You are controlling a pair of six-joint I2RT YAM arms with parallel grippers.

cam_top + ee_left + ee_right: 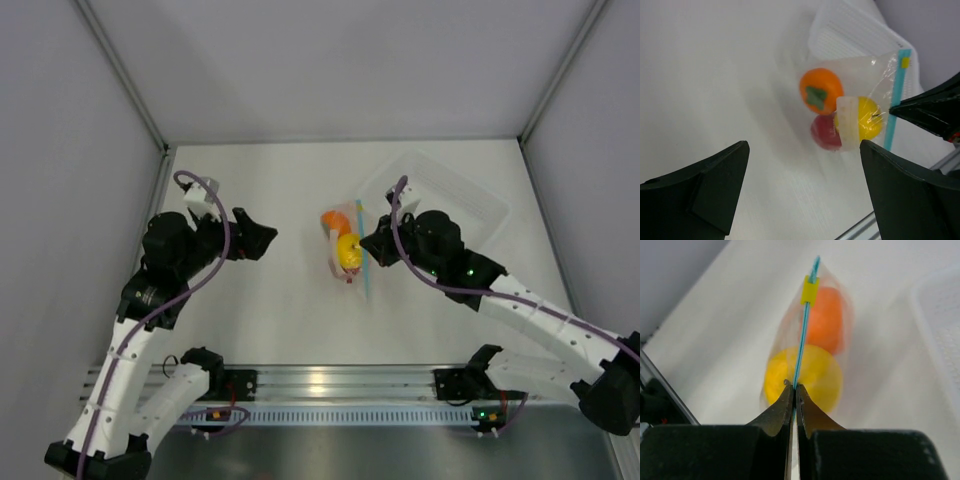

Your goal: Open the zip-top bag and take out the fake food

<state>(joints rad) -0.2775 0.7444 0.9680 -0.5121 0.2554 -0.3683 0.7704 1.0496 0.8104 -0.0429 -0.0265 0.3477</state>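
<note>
Black fingers (pixel 775 412) on my right arm are clamped flat on the light blue zip strip (pixel 801 340) of the zip-top bag (pixel 348 252), gripping partway along it on the near side of the yellow slider (pixel 809 290). I judge this hold is meant to anchor the sealed edge while the other arm works it open. My left fingers (pixel 715 190) are spread wide and hold nothing. They hover well apart from the pouch on the side away from the zip, facing it as if to take an opposing grip. The bag sits mid-worktop between the two arms; I cannot tell whether it is lifted clear. The fake food is all inside: the yellow fruit (pixel 869 119) lies nearest the strip, the red one (pixel 824 134) beside it and the orange one with the green top (pixel 821 91) further in, so nothing is out yet. Just beyond the pouch, toward the far right, lies a rigid clear tray (pixel 480 205). The white worktop (pixel 270 310) runs back to plain grey walls (pixel 350 60).
</note>
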